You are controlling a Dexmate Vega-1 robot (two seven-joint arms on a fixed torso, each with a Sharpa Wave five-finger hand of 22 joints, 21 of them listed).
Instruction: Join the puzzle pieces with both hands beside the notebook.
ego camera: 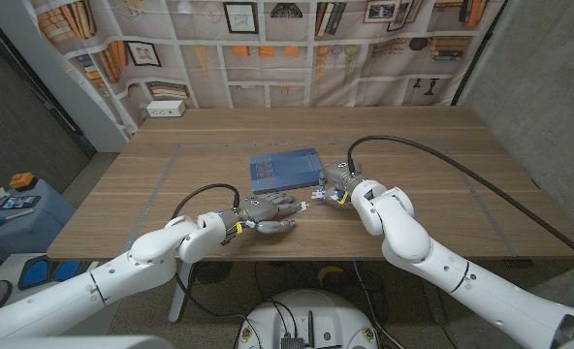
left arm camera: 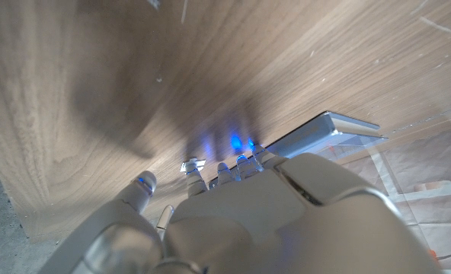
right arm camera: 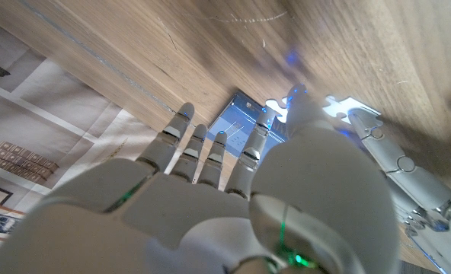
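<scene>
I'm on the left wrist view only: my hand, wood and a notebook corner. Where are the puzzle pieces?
Observer: Head view: the white pieces lie off the notebook's near right corner, by the right hand.
Operator: Is the right hand holding one?
Observer: Can't tell. In the right wrist view a piece sits by its thumb tip.
Operator: And my left hand?
Observer: The left hand is at the notebook's near edge, fingers pointing toward the pieces.

Small white puzzle pieces [ego camera: 318, 195]: too small in head view to tell whether joined.
Blue notebook [left arm camera: 328, 131]: partly hidden behind left hand [left arm camera: 233, 221].
</scene>
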